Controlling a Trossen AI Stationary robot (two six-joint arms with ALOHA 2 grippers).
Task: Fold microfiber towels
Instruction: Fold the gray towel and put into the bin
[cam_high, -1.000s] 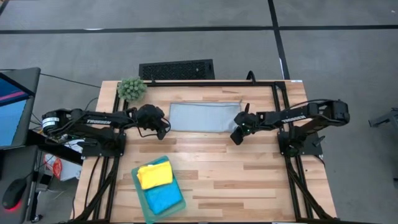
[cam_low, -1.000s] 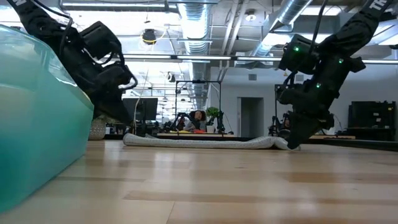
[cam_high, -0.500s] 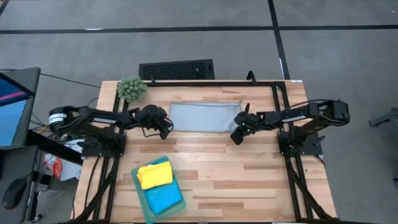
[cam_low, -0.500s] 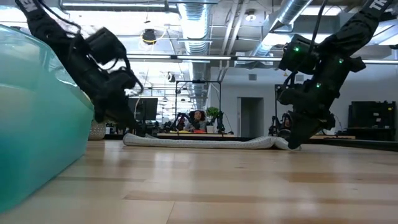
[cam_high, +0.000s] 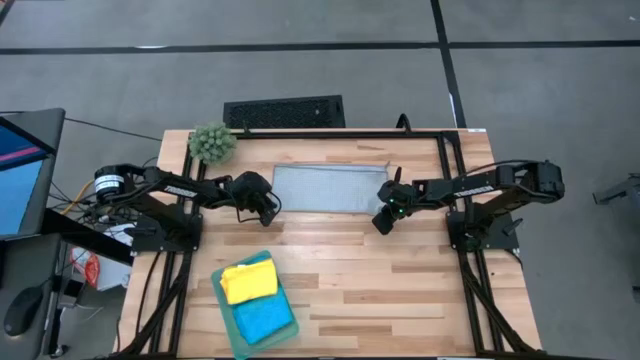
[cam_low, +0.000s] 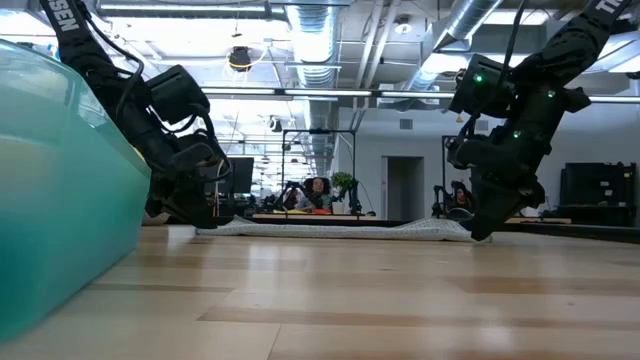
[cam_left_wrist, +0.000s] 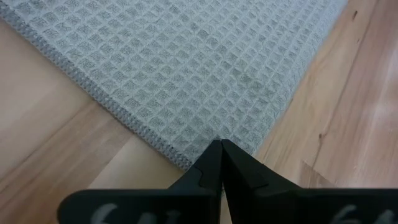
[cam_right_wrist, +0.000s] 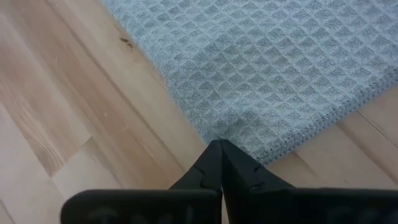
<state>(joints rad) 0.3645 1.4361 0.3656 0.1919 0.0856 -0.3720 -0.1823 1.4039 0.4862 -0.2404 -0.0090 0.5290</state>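
My left pincer (cam_left_wrist: 220, 147) has come down, pinched shut opposite my right pincer (cam_right_wrist: 220, 147) on the grey towel's (cam_high: 330, 188) near corners; fold's ready.

The teal tray (cam_low: 60, 190) is blurred and cut off in the low view.

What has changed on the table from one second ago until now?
The left end effector moved toward the grey towel and down to its near left corner, shut. The right end effector stayed shut at the near right corner. The towel and the stacked towels did not move.
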